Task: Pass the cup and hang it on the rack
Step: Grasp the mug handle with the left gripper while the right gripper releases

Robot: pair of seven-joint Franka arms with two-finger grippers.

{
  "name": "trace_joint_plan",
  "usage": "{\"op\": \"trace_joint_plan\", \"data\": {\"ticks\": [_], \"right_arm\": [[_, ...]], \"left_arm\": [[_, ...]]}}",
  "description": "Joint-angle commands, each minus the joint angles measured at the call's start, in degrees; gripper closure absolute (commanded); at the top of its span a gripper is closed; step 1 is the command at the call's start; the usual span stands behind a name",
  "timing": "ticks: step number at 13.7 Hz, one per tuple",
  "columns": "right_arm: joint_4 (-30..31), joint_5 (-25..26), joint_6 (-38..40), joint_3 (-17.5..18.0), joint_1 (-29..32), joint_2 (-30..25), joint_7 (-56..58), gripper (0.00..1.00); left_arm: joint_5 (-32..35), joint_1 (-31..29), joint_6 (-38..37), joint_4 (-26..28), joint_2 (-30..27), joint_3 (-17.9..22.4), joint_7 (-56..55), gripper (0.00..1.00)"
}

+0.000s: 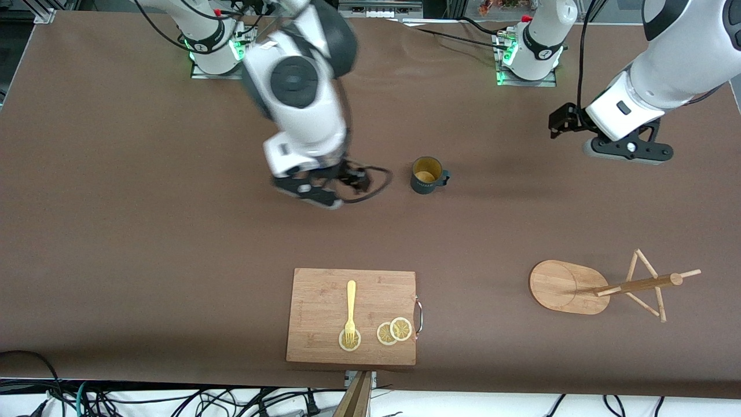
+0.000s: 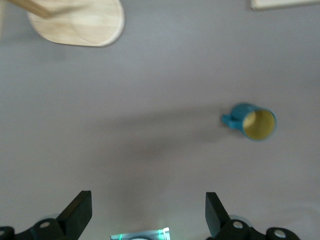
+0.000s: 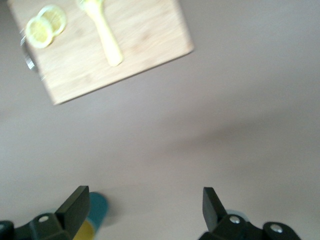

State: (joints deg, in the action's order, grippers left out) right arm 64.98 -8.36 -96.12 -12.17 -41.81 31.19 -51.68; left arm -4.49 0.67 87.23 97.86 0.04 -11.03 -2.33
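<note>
I find the cup [image 1: 428, 175] upright on the surface [image 1: 145, 243], free just beside the spread, empty right gripper [image 1: 315, 194]; the left gripper [image 1: 628, 152], also spread, hovers well apart toward the rack's [image 1: 602, 286] end.

A bamboo cutting board [image 1: 324, 301] bears a yellow fork [image 1: 350, 310] and three lemon slices [image 1: 394, 331].

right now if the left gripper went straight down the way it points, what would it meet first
Probably just the bare brown table. The open left gripper points down at empty surface; the teal cup stands off to one side, outside its line.
</note>
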Motion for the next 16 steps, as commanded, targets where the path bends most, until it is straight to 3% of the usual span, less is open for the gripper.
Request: {"op": "trace_joint_plan", "data": {"ticks": [1,5,8,11,13,16], "right_arm": [[3.5,-0.6,5.7,-4.0,2.8,-6.6,11.7,0.0],[15.3,-4.2,5.3,-13.1,4.7,-17.2,27.5,0.0],[21.4,-3.2,5.9,-16.9,4.6,-23.3,33.6,0.0],[24.0,0.7,5.9,-18.4,4.7,-25.9,40.2,0.0],[24.6,1.4,5.9,-15.9,8.3,-25.9,41.1,0.0],[24.8,4.7,5.9,-0.5,23.7,-26.8,43.6,0.0]], "left_arm": [[-2.9,-0.6,-3.3,-1.7,1.7,0.0,9.2,0.0],[-6.1,-0.7,-4.1,0.2,4.6,0.0,25.9,0.0],[-14.5,-4.1,-2.1,5.5,7.3,0.1,38.2,0.0],[-22.8,-5.1,0.4,5.1,15.5,0.1,48.6,0.0],[-23.3,-4.5,5.9,5.4,19.0,0.1,57.9,0.0],[-29.5,-5.0,12.3,8.9,22.4,0.0,75.3,0.0]]}}
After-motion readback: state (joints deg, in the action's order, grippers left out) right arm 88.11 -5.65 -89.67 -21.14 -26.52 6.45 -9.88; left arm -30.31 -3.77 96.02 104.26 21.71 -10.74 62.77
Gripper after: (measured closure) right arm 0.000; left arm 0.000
